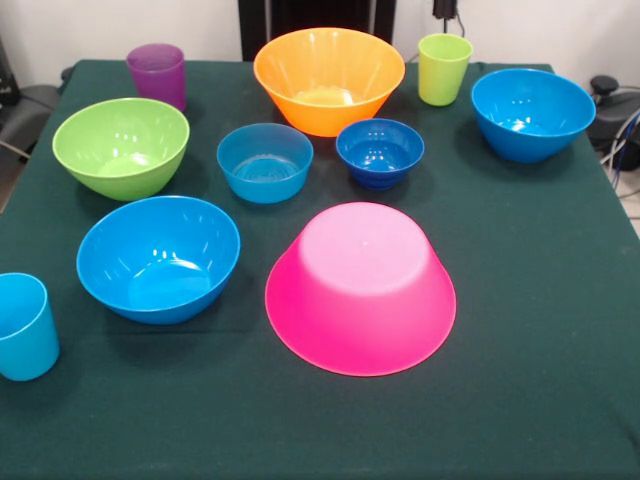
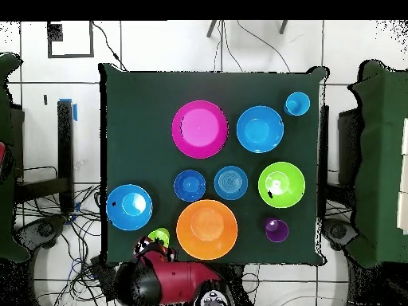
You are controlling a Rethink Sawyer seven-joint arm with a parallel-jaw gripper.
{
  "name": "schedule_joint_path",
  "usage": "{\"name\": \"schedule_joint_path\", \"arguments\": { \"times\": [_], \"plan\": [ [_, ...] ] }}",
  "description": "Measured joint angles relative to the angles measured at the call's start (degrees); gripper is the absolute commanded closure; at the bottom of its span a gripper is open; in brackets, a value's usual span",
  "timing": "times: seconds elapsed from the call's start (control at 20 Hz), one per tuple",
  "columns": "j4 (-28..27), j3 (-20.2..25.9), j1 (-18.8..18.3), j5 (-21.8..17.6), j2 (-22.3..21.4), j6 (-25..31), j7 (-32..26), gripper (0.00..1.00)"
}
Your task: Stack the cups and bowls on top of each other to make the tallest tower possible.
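The big pink bowl (image 1: 360, 290) lies upside down near the table's front, and also shows in the overhead view (image 2: 199, 128). The big orange bowl (image 1: 328, 75) stands upright at the back, the small dark-blue bowl (image 1: 380, 150) in front of it; all are apart, nothing is stacked. Other bowls: small light-blue (image 1: 265, 160), green (image 1: 120, 145), blue (image 1: 158, 258), blue (image 1: 532, 112). Cups: purple (image 1: 157, 73), yellow-green (image 1: 444, 68), light blue (image 1: 22, 325). My gripper (image 2: 147, 249) hangs drawn back at the table's edge by the yellow-green cup (image 2: 159, 237); only its dark tip (image 1: 445, 10) shows in the front view.
The table has a dark green cloth (image 1: 540, 350). The red and black arm (image 2: 179, 279) lies folded at the robot's side of the table. Cables (image 2: 76, 219) lie on the floor beside the table.
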Motion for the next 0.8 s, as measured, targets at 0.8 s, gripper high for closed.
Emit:
{"name": "schedule_joint_path", "arguments": {
  "times": [0.8],
  "plan": [
    [-3.5,0.6,-4.5,-9.4,5.6,0.0,0.0,1.0]
  ]
}}
